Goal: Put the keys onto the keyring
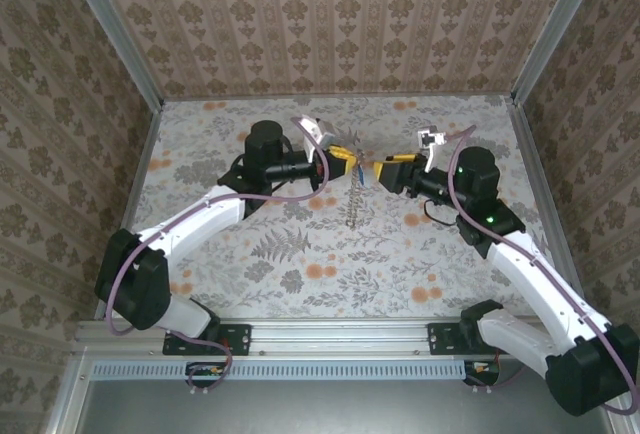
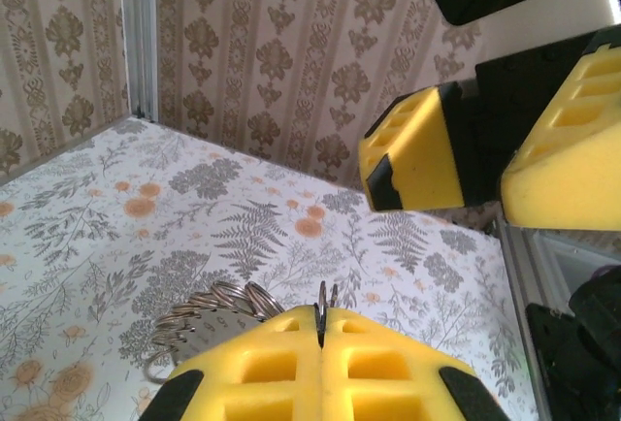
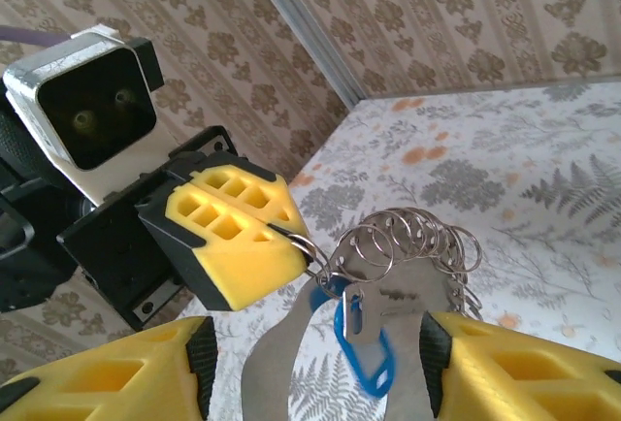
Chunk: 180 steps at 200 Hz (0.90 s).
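- Keyring [image 3: 412, 237]: a chain of small silvery split rings. From above it hangs as a thin strand toward 6 o'clock from the spot between the two grippers, over the middle of the floral table [image 1: 250, 284]. Its lower end is the part nearest the arm bases.
- Keys [image 3: 367, 368]: a bright blue plastic head with flat silvery blades on either side. They dangle at 6 o'clock below the fanned rings, at the top of the strand. Which ring carries them I cannot tell.
- Right gripper [image 1: 383, 169]: at 3 o'clock of the keyring's top end. The yellow pads are spread, and in the right wrist view one stands on each side of the hanging keys. Whether a pad touches a blade I cannot tell.
- Left gripper [image 2: 320, 348]: at 9 o'clock of the keyring's top end, facing the right gripper. The yellow pads are pressed together, pinching the edge of one thin ring. The rest of the rings bunch at 9 o'clock of the pinch in the left wrist view.
- The two grippers are near each other but not touching.
- Patterned back wall [image 1: 340, 24]: at 12 o'clock, well beyond both grippers.
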Motion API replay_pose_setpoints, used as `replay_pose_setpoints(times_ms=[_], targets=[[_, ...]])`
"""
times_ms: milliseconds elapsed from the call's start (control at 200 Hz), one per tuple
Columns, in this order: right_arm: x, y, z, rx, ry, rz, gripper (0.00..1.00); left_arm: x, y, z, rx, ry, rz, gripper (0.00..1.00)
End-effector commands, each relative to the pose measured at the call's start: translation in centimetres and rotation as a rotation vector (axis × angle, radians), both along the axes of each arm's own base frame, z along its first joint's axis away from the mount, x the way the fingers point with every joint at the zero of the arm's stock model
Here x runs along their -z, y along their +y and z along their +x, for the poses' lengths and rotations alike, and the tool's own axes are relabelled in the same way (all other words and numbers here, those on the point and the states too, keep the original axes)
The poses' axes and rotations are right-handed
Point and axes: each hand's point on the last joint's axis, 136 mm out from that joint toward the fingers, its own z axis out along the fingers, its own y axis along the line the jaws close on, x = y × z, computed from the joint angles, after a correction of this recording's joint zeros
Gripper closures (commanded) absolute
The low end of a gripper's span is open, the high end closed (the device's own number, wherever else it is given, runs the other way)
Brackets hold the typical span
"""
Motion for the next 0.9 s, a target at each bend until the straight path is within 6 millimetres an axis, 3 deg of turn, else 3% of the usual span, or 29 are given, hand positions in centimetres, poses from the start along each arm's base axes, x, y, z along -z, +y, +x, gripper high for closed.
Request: replay_pose_setpoints(times_ms=[0, 480, 895], targets=[[-3.7, 0.9, 0.4, -0.049, -0.054, 0.125, 0.38, -4.2, 0.7, -0.7, 0.025, -0.045, -0.138, 1.0], [-3.3, 2.1, 2.3, -0.09, -0.041, 0.188, 0.41, -5.3, 1.2, -0.2, 0.033, 0.015, -0.244, 1.0], [-3.4, 3.1, 2.8, -0.157, -0.037, 0.223, 0.57, -5.1, 0.9, 0.3, 0.046, 0.042, -0.252, 1.0]])
